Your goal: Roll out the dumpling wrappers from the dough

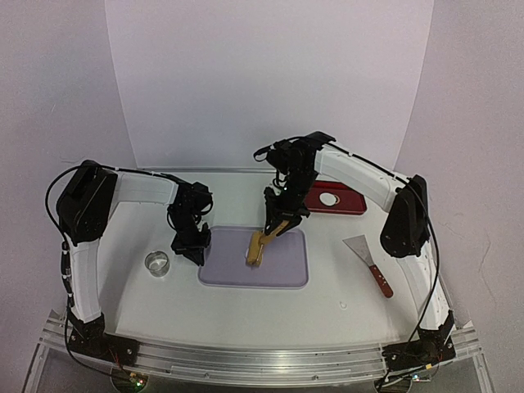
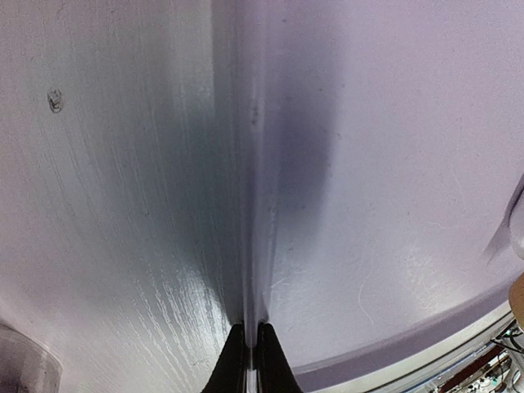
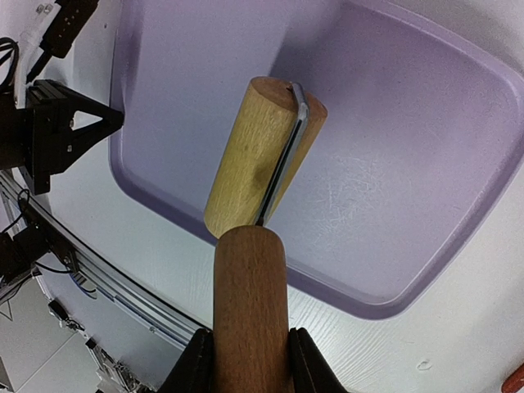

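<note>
Right wrist view: right tool (image 3: 250,360) grasps the roller (image 3: 246,155) handle, head resting on the purple mat (image 3: 426,164) whose rim the clenched left tool (image 2: 252,360) meets; dough unseen, one wrapper (image 1: 328,199) in the red tray (image 1: 354,202); roll with level, even pressure.

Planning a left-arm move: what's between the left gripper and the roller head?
Only bare purple tray floor between the left gripper and the roller head; the top view shows it.
</note>
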You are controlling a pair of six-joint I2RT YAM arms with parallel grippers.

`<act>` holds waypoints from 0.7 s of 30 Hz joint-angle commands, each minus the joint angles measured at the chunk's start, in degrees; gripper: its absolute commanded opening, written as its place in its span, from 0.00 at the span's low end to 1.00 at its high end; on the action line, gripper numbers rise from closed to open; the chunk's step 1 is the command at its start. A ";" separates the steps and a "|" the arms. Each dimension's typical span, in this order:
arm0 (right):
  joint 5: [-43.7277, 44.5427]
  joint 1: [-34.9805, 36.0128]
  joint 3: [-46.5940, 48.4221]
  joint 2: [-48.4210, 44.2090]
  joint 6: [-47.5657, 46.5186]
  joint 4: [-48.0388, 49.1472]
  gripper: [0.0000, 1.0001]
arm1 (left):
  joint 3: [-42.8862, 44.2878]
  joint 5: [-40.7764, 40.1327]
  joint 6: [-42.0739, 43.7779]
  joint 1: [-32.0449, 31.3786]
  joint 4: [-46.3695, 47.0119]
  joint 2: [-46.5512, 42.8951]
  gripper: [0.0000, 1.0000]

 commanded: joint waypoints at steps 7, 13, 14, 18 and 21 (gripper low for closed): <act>2.77 -0.89 -1.67 6.69 -2.01 -11.72 0.00 | 2.00 -2.05 1.55 -0.36 -1.35 3.05 0.00; 2.68 -2.04 -2.97 7.81 -3.32 -11.72 0.00 | 2.82 -1.99 1.63 -0.35 -2.19 3.84 0.00; 2.74 -2.26 -3.34 7.98 -3.52 -11.72 0.00 | 3.03 -1.99 1.64 -0.34 -2.39 3.97 0.00; 4.12 -3.44 -5.13 8.06 -4.02 -11.78 0.00 | 3.95 -2.25 1.59 -0.35 -3.43 4.69 0.00; 5.70 -4.17 -6.52 8.22 -4.38 -11.99 0.00 | 4.53 -2.49 1.24 -0.27 -3.91 4.97 0.00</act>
